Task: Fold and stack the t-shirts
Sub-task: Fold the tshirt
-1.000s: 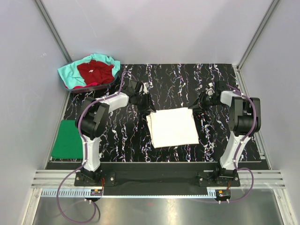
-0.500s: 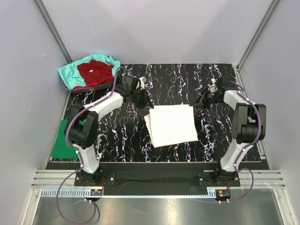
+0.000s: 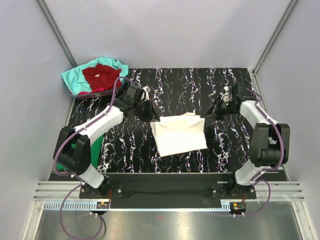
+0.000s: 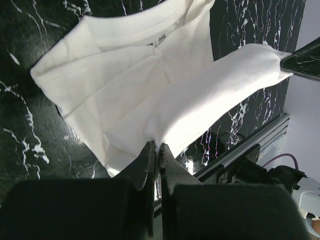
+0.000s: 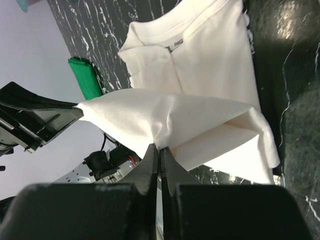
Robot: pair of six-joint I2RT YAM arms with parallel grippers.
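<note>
A white t-shirt (image 3: pixel 179 134) lies partly folded on the black marbled table, its far edge lifted. My left gripper (image 3: pixel 153 118) is shut on the far left corner of that edge, seen pinched in the left wrist view (image 4: pixel 157 146). My right gripper (image 3: pixel 205 115) is shut on the far right corner, pinched in the right wrist view (image 5: pixel 161 146). The collar and label show on the layer below (image 5: pixel 175 46). A folded green t-shirt (image 3: pixel 67 150) lies at the table's left edge. Dark red (image 3: pixel 102 76) and teal (image 3: pixel 74 80) t-shirts sit heaped in a bin at the back left.
The bin (image 3: pixel 95 93) stands at the back left corner. White walls and metal frame posts enclose the table. A metal rail (image 3: pixel 165 192) with both arm bases runs along the near edge.
Both grippers have shut on the white t-shirt's far corners and lifted that edge. The arms have risen higher above the table and the shirt has shifted slightly to the left.
</note>
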